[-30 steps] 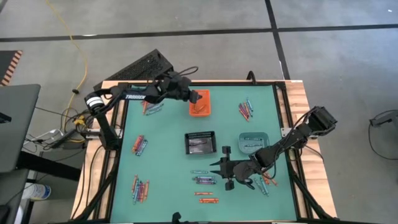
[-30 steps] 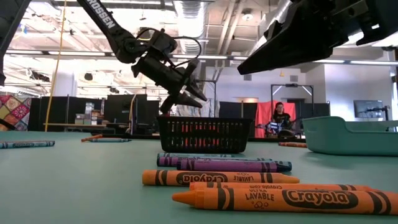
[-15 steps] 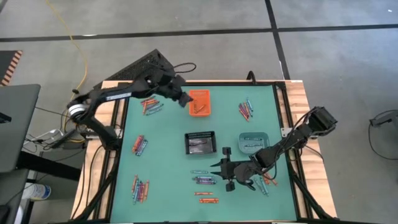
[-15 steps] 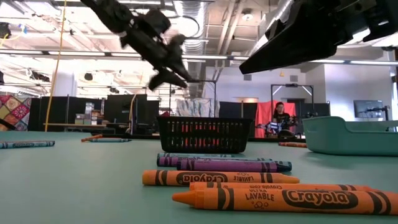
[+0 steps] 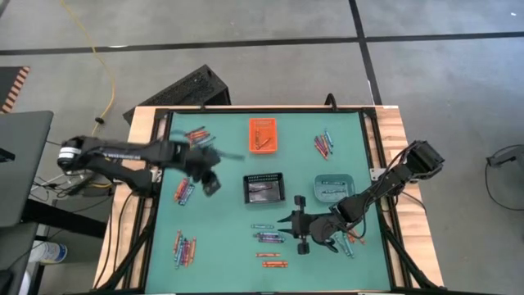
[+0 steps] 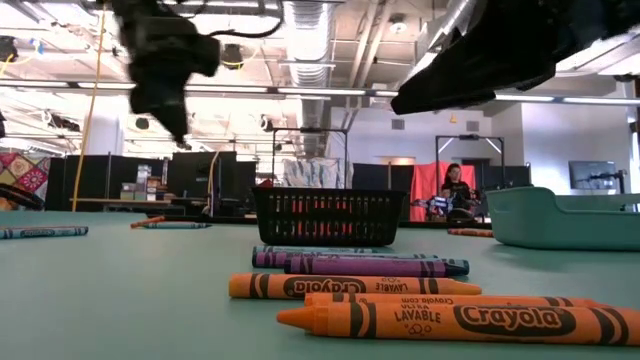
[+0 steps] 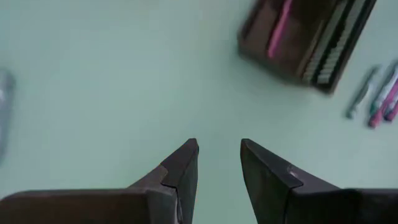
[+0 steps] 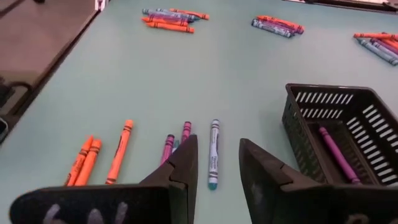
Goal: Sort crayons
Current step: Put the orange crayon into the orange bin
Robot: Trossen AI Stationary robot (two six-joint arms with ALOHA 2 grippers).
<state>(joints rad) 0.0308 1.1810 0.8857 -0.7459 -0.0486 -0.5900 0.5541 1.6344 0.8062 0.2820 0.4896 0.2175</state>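
Left claw (image 5: 210, 182) swung from orange bin (image 5: 263, 135) — empty, fingers apart | right claw (image 5: 296, 222) parted over crayons (image 5: 268, 238)

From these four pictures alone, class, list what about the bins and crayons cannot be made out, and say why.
- Orange bin: its contents are too small to count in the high view.
- Teal bin: its inside is hidden by its own wall in the low view.
- Black mesh bin: blurred in the left wrist view and cut by the edge.
- Crayons by the left edge: colours too small to separate.
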